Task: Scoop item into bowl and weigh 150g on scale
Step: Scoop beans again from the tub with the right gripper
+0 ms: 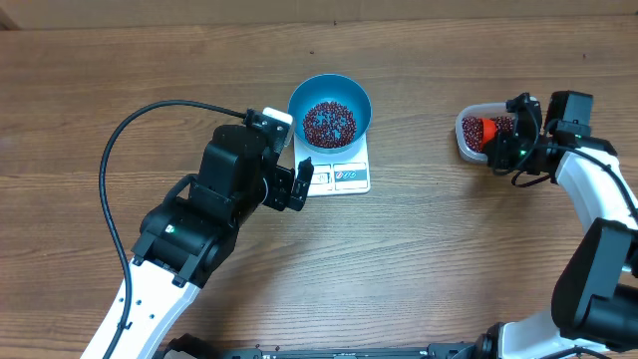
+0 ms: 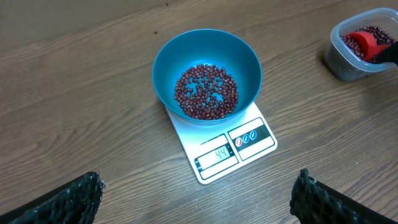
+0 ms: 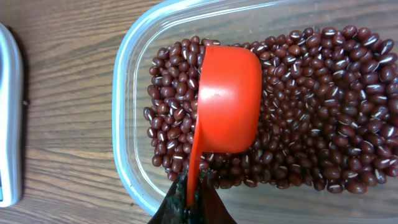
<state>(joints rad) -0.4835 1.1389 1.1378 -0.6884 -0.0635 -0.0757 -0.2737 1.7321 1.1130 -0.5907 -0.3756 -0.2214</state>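
Observation:
The blue bowl [image 1: 330, 109] [image 2: 207, 78] stands on the white scale [image 1: 349, 176] [image 2: 245, 149] with a layer of dark red-brown beans [image 1: 329, 122] [image 2: 206, 91] in its bottom. My left gripper [image 1: 301, 186] [image 2: 198, 196] hangs open just to the near left of the scale, nothing between its fingers. At the right, my right gripper [image 1: 510, 141] [image 3: 193, 186] is shut on the handle of an orange scoop [image 1: 487, 130] [image 3: 227, 102]. The scoop lies turned on its side in the beans [image 3: 311, 106] of a clear plastic tub [image 1: 467, 140] [image 3: 127, 112].
A black cable [image 1: 120, 150] loops over the table to the left of my left arm. The scale's display [image 2: 216, 155] faces the left wrist camera. A white object's edge [image 3: 9, 118] shows at the left of the right wrist view.

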